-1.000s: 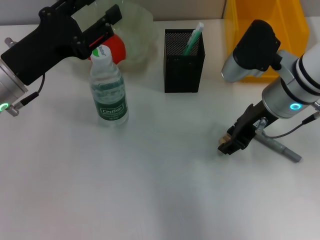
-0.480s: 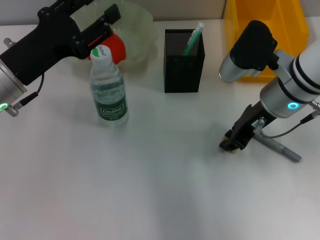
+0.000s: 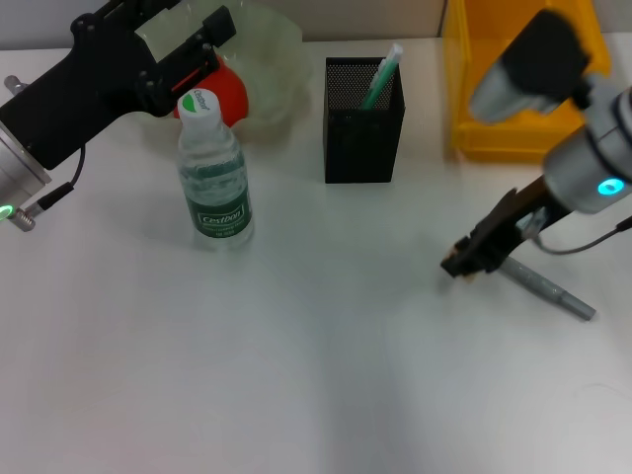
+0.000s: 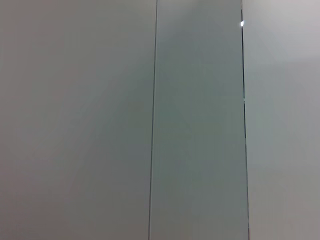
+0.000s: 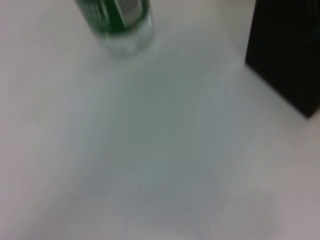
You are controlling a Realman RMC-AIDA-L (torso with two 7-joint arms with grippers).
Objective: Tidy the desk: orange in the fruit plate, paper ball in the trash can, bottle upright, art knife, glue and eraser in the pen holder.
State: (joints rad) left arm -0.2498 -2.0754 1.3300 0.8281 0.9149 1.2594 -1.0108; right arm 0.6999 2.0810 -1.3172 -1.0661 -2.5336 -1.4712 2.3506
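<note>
Right gripper [image 3: 464, 265] hangs low over the bench [image 3: 316, 375] on the robot's right, beside the far end of the grey art knife [image 3: 548, 289], which lies flat on the bench; it seems to grip sth small & tan/yellow at the tips, maybe the eraser, but can't tell what it is or if the jaws are fully closed. Prob. next stop, in my view: the black mesh pen holder [image 3: 363, 123], well apart toward the back, w/ a green-white stick already inside. Left gripper [image 3: 193, 54] is parked up at the back left over the fruit plate [image 3: 267, 59], jaws apart, holding nothing; orange [image 3: 225, 94] sits in the plate, so that step looks done. Bottle [image 3: 212, 173] stands upright near it. Yellow bin [image 3: 518, 89] at the back right. Right wrist view shows only bottle base & holder corner, not the gripped item; left wrist view shows just blank grey panels, nothing of the bench.
</note>
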